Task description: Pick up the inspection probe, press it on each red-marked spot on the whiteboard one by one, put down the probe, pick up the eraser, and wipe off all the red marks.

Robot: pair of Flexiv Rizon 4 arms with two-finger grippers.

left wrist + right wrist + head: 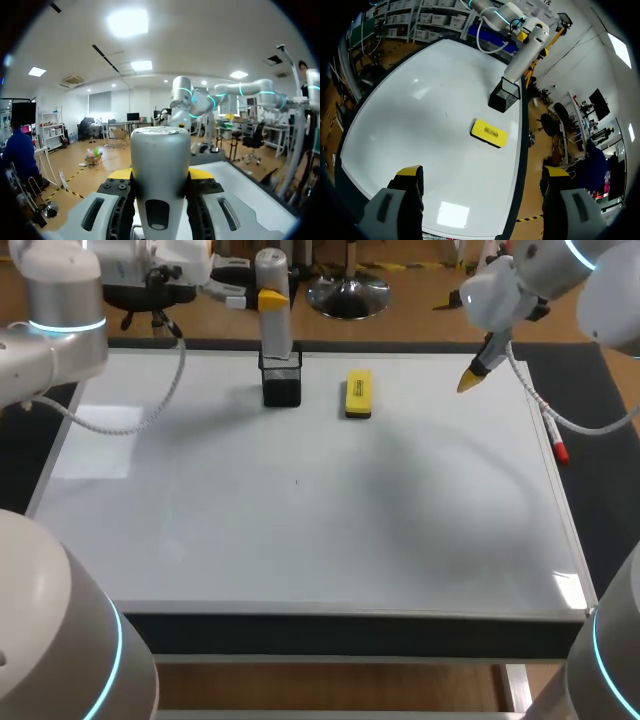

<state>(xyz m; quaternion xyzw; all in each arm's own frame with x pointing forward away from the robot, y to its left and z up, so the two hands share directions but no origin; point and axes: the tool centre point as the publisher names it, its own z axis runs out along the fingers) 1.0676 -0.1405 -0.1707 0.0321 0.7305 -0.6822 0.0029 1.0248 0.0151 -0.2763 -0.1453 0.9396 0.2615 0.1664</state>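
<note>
White and glossy, the whiteboard (300, 540) fills most of the dark tabletop (612, 470), with pale glare patches at its left edge and near right corner and soft grey shadows across the middle. A tiny dark speck (296, 481) sits near its centre. At the far edge stands a black mesh holder (282, 382), and just right of it, apart from it, a yellow eraser (358, 395) lies flat. The left gripper (160, 174) is clamped on the grey inspection probe (160, 145), one yellow tip on each side, holding it upright with its lower end at the holder's mouth. The right gripper (482, 172) hangs above the board's far right part, fingers spread wide with nothing between them. A red-capped marker (556, 440) lies along the board's right frame.
</note>
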